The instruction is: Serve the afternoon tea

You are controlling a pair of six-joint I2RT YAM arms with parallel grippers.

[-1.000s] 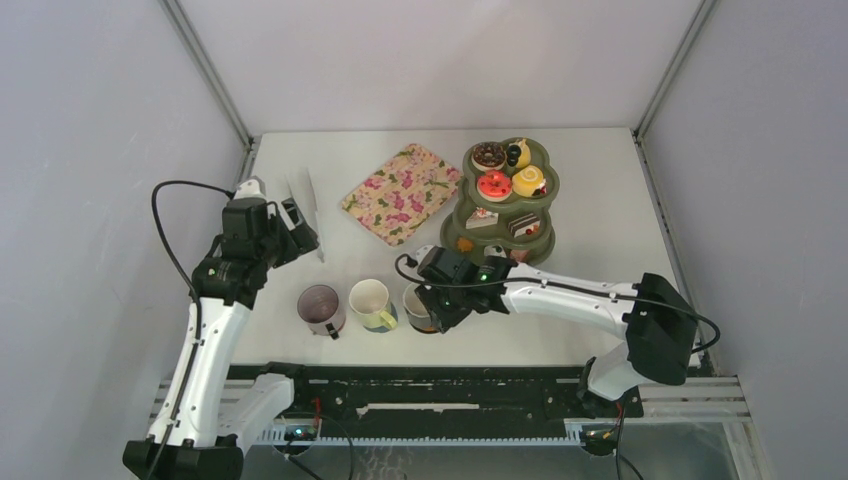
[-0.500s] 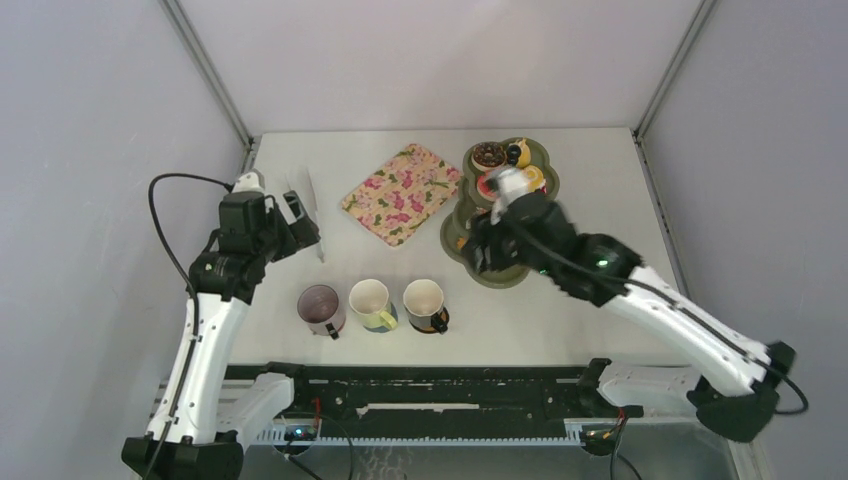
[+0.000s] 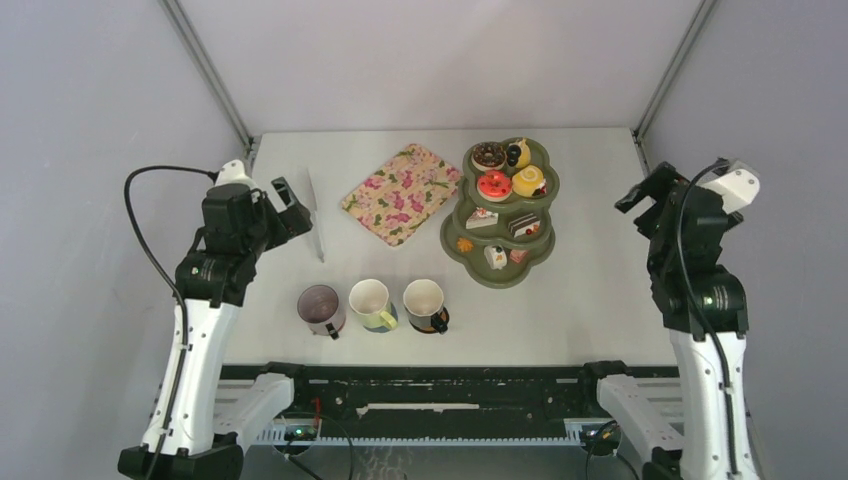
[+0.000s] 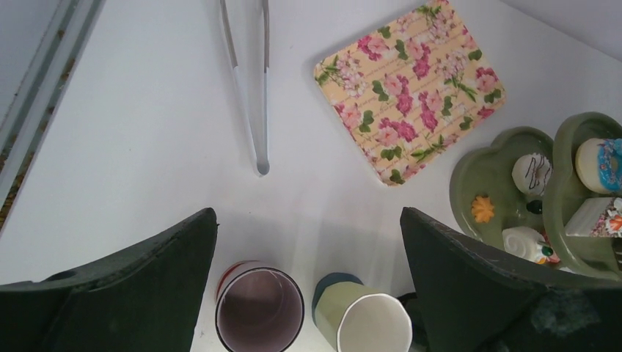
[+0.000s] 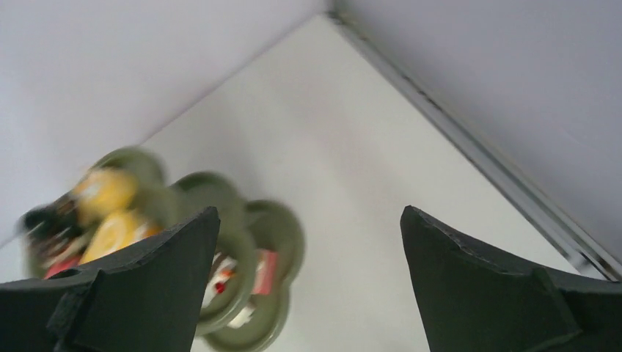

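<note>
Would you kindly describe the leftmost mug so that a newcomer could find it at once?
On the white table, in front of the pink floral tray, three mugs stand in a row by the front edge. The leftmost mug is the one: it alone is dusky mauve inside, while the middle mug and the right mug are cream inside.

three-tier stand (image 3: 510,277): olive green. On its top tier: red donut (image 3: 494,185), yellow cupcake (image 3: 527,181), brown donut (image 3: 488,154). tray (image 3: 402,192) left of stand: yellow, pink flowers, green leaves. Near-left of stand: mauve-lined mug (image 3: 320,303), pale-green mug (image 3: 369,298) cream inside, dark-handled mug (image 3: 423,298) cream inside. table (image 3: 580,300) white.
</note>
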